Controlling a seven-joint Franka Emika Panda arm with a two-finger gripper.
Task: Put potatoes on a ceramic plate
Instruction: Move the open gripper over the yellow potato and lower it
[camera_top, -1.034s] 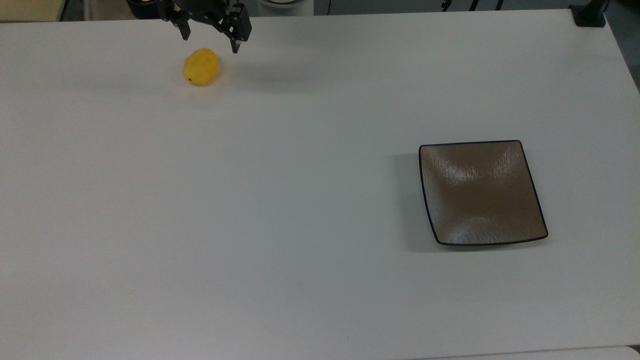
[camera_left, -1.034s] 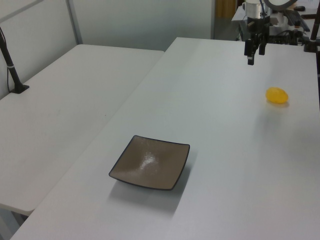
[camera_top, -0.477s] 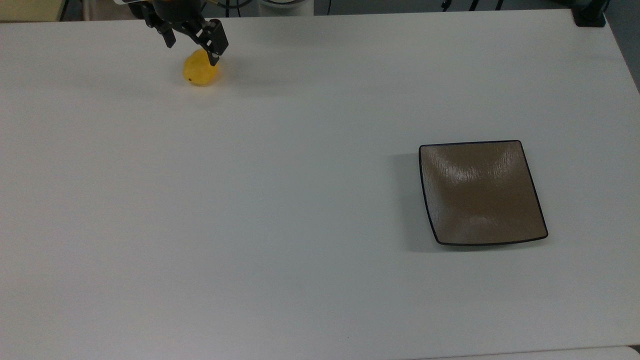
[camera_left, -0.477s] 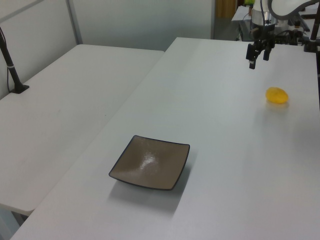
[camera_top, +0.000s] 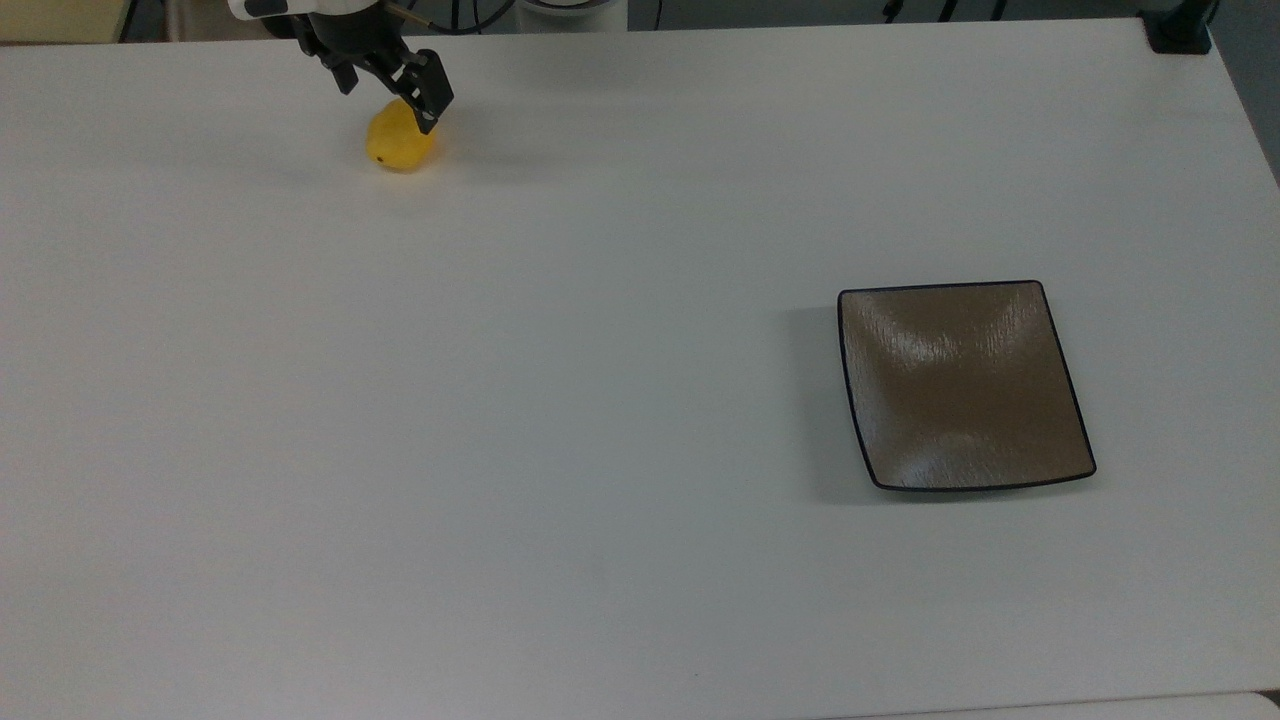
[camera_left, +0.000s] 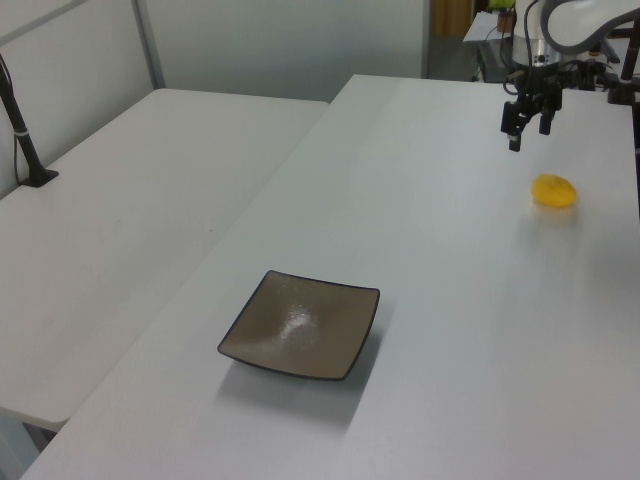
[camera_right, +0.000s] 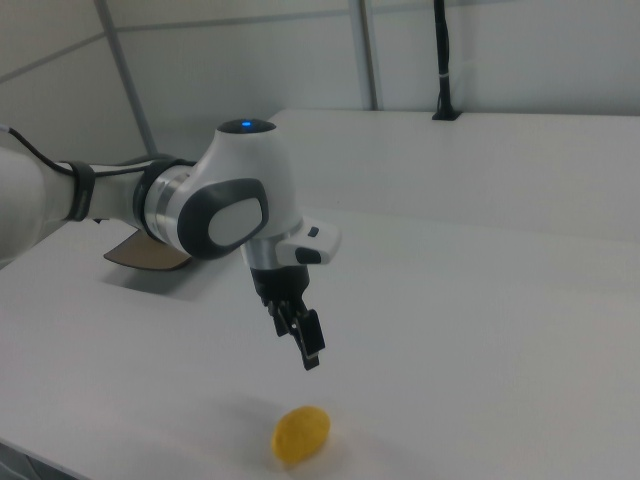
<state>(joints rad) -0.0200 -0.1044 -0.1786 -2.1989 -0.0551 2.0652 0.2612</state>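
Since a second ago the gripper (camera_top: 385, 90) has travelled toward the top view's left and now hangs over the potato (camera_top: 400, 140), where before it stood off to the potato's right in that view; the potato and the plate lie where they lay.

The potato sits on the white desk (camera_top: 560, 400) near its far edge in the top view, toward the top view's left, a tiny dark spot on its left end. One black finger overlaps the potato's upper right part in the top view, so that bit of it is covered. In the right view the potato (camera_right: 301, 434) lies on the desk at the bottom of the frame, and the fingers (camera_right: 309, 347) hang above it, clearly apart from it, not touching. The fingers stand spread with a gap between them and hold nothing. In the left view the gripper (camera_left: 528, 118) hovers above the desk, to the left view's left of the potato (camera_left: 553, 190).

The brown square plate (camera_top: 962, 385) rests flat on the desk, well apart from the potato, toward the top view's right. In the right view most of the plate (camera_right: 140, 254) is hidden behind the white arm (camera_right: 225, 205). The arm is cut off at the top view's upper edge.
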